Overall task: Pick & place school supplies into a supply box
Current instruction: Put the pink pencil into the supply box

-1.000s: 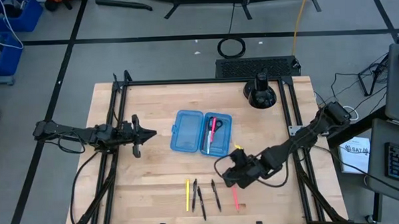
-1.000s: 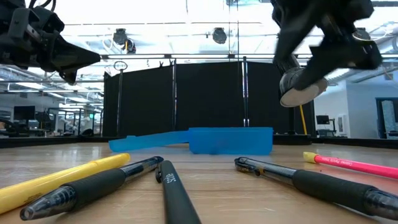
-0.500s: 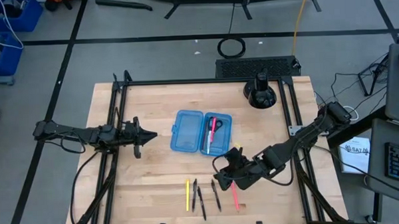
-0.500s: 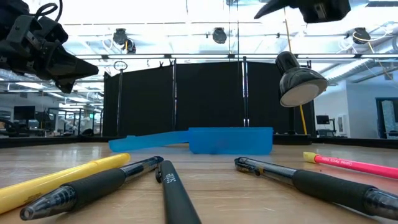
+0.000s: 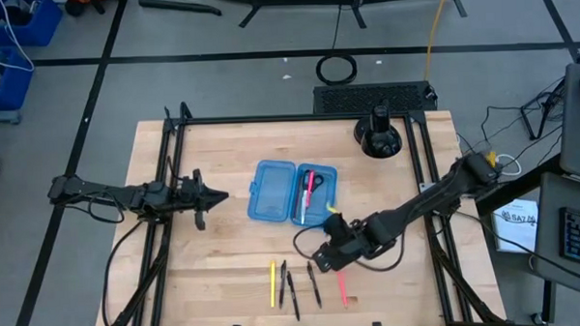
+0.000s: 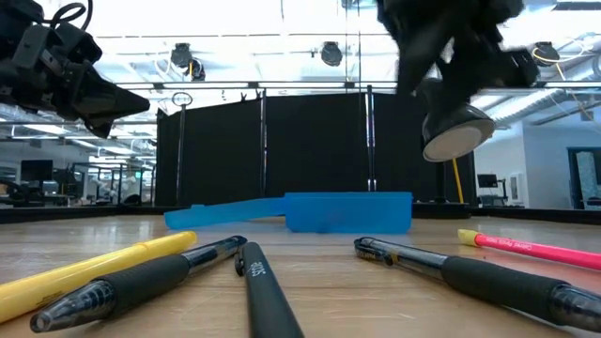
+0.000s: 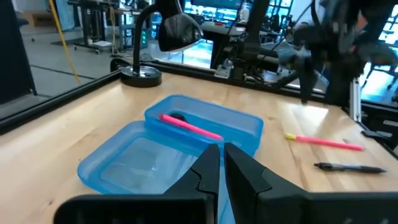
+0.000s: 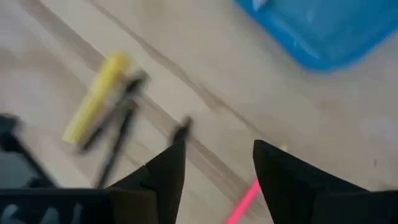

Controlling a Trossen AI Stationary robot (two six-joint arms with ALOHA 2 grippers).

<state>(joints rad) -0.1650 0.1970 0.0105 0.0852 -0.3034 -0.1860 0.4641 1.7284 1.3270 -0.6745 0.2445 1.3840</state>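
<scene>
The translucent blue supply box (image 5: pixel 293 192) lies open on the table, with a pink pen (image 7: pixel 189 126) and other sticks in its right half (image 5: pixel 317 196). Near the table's near edge lie a yellow pencil (image 5: pixel 272 284), three black pens (image 5: pixel 293 291) and a pink pen (image 5: pixel 341 287). My right gripper (image 5: pixel 319 261) hovers open above the black pen (image 8: pixel 181 130) and pink pen (image 8: pixel 245 199), touching nothing. In its wrist view the yellow pencil (image 8: pixel 96 96) lies farther off. My left gripper (image 5: pixel 219 195) waits, shut, left of the box (image 7: pixel 174 143).
A black round lamp stand (image 5: pixel 379 136) sits at the table's far right, its head (image 6: pixel 455 131) showing in the low view. A black metal frame (image 5: pixel 165 187) runs along the table's sides. Bare wood lies between the box and the row of pens.
My right gripper has barely moved, still above the pink pen and the nearest black pen, staying open. The arm has stretched out slightly farther across the table. The left arm and all supplies have kept still.
</scene>
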